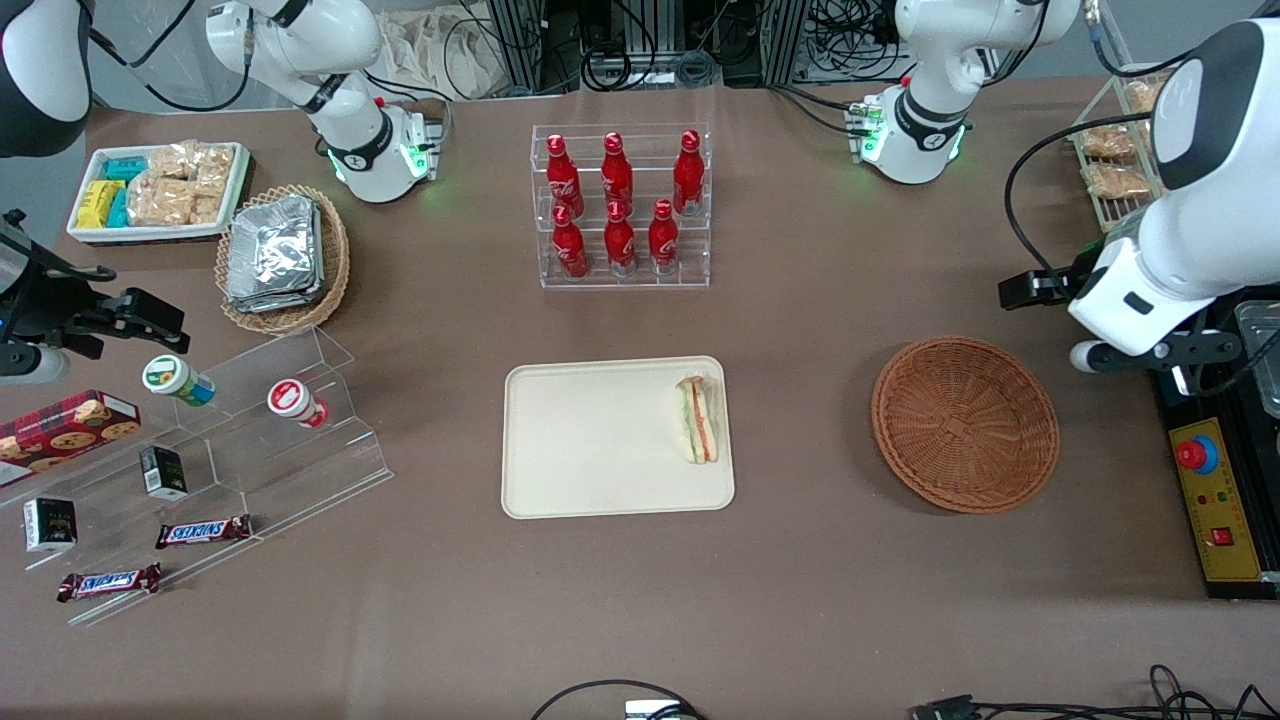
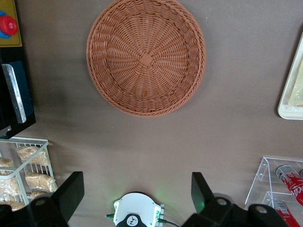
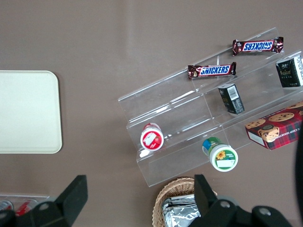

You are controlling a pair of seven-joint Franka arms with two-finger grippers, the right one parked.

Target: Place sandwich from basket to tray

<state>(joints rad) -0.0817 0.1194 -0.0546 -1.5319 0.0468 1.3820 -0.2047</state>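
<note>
The sandwich (image 1: pixel 698 419), a wrapped wedge with white bread and orange-red and green layers, lies on the cream tray (image 1: pixel 590 440), close against the rim at the short edge nearest the reddish-brown wicker basket (image 1: pixel 965 423). The basket sits on the brown table (image 1: pixel 800 560) beside the tray, toward the working arm's end, with nothing in it; the wrist view looks straight down into its woven bottom (image 2: pixel 146 57) and catches one corner of the tray (image 2: pixel 289 106). The left arm's gripper (image 2: pixel 135 191) hangs in the air, raised above the table and farther from the front camera than the basket, toward the working arm's end. Its two black fingers (image 2: pixel 71 191) stand wide apart with only tabletop and a white robot arm's base showing between them, so it holds nothing. A clear rack of red cola bottles (image 1: pixel 622 205) stands farther from the front camera than the tray. Toward the parked arm's end lie a tan wicker basket of foil packs (image 1: pixel 283 258), a white bin of snack packets (image 1: pixel 160 190), and a stepped clear display (image 1: pixel 260 440) with Snickers bars (image 1: pixel 203 531) and small cups. A wire rack of wrapped snacks (image 1: pixel 1115 150) stands at the working arm's end.
</note>
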